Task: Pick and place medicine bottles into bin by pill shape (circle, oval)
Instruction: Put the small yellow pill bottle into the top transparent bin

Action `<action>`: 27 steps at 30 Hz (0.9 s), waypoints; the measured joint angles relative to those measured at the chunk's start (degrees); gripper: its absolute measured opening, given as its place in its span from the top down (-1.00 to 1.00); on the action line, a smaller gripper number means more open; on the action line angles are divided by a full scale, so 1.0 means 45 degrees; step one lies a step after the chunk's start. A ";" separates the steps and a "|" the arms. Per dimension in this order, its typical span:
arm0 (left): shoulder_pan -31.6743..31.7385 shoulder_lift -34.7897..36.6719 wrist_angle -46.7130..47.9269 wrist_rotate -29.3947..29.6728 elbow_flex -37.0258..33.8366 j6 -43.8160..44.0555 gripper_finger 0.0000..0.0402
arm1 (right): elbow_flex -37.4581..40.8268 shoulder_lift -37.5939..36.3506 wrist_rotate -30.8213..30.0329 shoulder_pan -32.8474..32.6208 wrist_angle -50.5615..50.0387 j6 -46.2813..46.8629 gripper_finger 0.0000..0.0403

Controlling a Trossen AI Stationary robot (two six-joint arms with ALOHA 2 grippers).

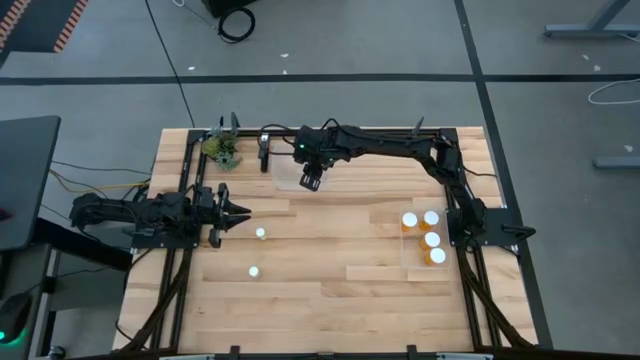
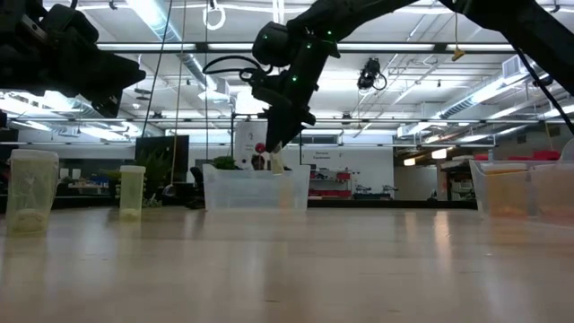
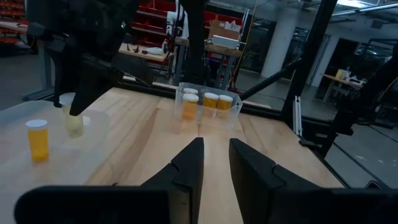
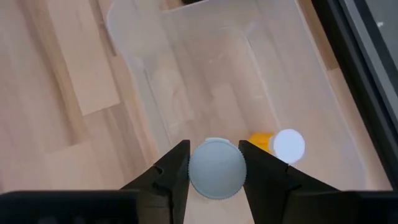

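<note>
In the high view, the right pincer [image 1: 312,180] is hanging over a clear plastic bin [image 1: 290,176] at the far side of the wooden worktop [image 1: 330,290], its arm reaching in from the right. The left pincer [image 1: 238,212] is hovering near the left edge, pointing toward the middle. Two white-capped pill bottles [image 1: 260,234] are standing on the bare wood just beyond its tips, one close by and another [image 1: 254,271] a little farther toward the near edge. Well away from both pincers, a second clear bin [image 1: 412,246] on the right is holding four capped bottles [image 1: 432,240].

In the low view, the right pincer [image 2: 272,144] is pointing down directly above the clear bin [image 2: 256,188], with a pale bottle showing at its tips. Two pale bottles [image 2: 31,191] are standing on the worktop far to one side of it, the second [image 2: 132,192] being nearer.

In the left wrist view, the left pincer [image 3: 215,167] is showing its two dark fingers drawn close together with nothing between them. Ahead of it, the far bin [image 3: 208,111] is carrying orange bottles. Off to the side, an orange bottle [image 3: 38,140] is standing in the near bin.

In the right wrist view, the right pincer [image 4: 215,167] is gripping a bottle by its round white cap [image 4: 216,168]. Below it, an orange bottle [image 4: 278,144] is standing in the clear bin [image 4: 205,74].
</note>
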State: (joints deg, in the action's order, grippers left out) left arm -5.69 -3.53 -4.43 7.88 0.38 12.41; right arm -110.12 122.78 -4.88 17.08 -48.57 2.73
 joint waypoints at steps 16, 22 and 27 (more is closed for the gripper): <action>0.0000 0.0000 -0.0003 0.0000 0.0000 0.0000 0.56 | 0.2110 0.0001 -0.0633 -0.0024 0.0868 0.1505 0.31; -0.0005 0.0000 -0.0005 -0.0002 0.0003 0.0001 0.60 | 0.2232 0.0006 -0.0628 -0.0029 0.0887 0.1549 0.31; -0.0005 0.0000 0.0000 -0.0005 0.0000 -0.0003 0.58 | 0.2232 0.0006 -0.0628 -0.0029 0.0877 0.1548 0.28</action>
State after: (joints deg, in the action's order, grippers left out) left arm -5.72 -3.53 -4.43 7.86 0.38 12.40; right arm -100.07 122.80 -7.70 16.95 -44.62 9.69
